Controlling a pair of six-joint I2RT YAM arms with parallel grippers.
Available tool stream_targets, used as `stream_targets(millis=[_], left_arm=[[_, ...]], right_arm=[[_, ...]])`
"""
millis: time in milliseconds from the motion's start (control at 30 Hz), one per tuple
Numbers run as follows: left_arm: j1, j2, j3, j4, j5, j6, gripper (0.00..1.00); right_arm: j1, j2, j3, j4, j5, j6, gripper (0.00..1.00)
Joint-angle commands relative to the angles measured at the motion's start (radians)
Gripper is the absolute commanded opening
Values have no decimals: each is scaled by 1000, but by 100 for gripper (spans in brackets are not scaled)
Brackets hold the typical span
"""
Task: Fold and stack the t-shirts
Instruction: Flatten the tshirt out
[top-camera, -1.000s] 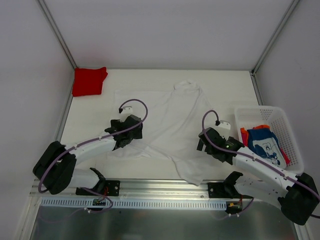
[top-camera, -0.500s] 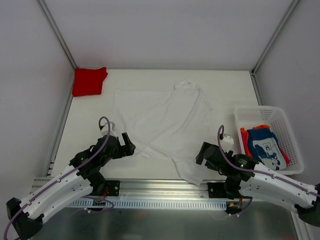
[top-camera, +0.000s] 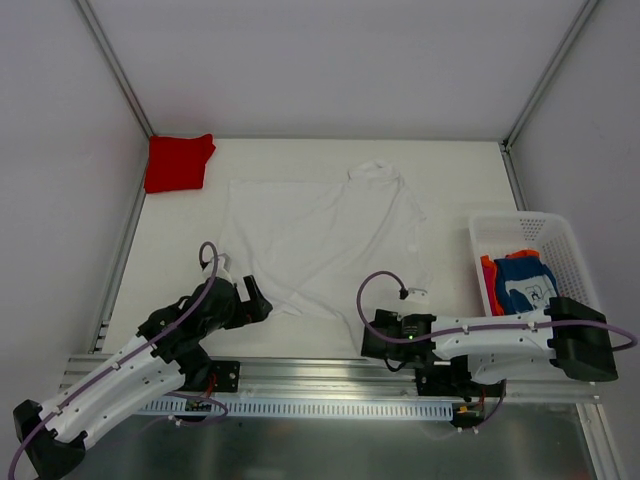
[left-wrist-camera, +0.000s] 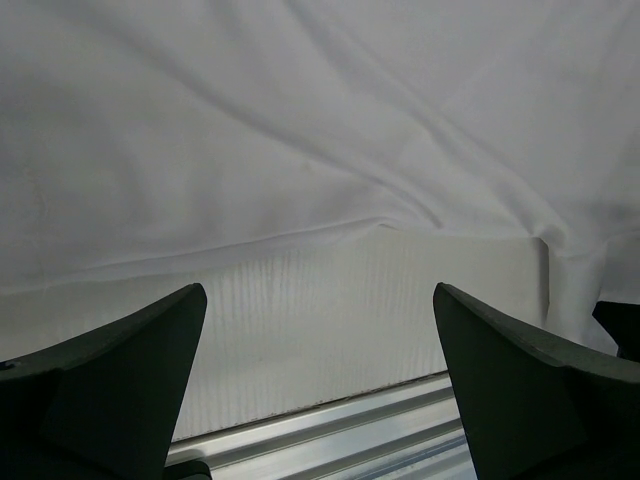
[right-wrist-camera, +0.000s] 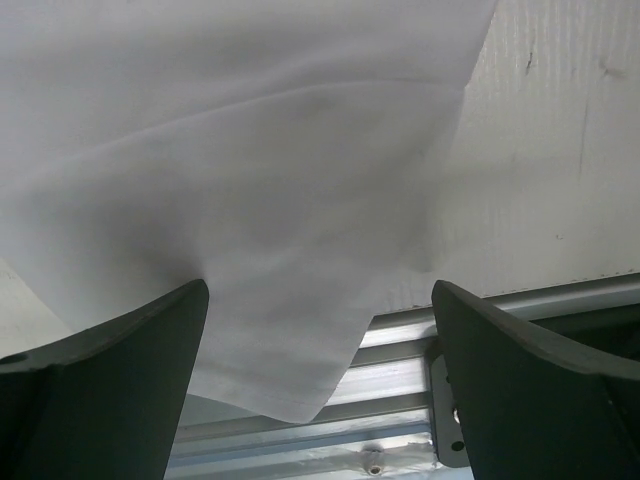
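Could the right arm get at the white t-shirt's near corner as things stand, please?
Probably yes: the open right gripper sits right at the near corner of the white t-shirt, with nothing between them.

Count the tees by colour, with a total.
white tee: 1
red tee: 1
blue tee: 1, in the basket
orange tee: 1, in the basket
Total: 4
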Motion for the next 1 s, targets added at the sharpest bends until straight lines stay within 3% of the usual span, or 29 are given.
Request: stream_targets(millis=[0,267,433,633,733,967], left_arm=[[-17,-17,11,-6,13,-9,99],[-28,0,14,-6,2,0,99],[-49,-17,9,-8,-10,-6,98],[-63,-13,9,-8,-10,-3,98],[-71,-17,9,-6,-12,-5,98],[-76,-23,6,-8,-12,-5,98]], right_arm=[[17,2,16,16,9,82,100],[101,40,182,-140,59,152,99],[204,48,125,-68,23,302,99],[285,100,104,-234,-13,472,100],[322,25,45,-265,-23,577,100],[331,-125,-128,-171,29,652,99]])
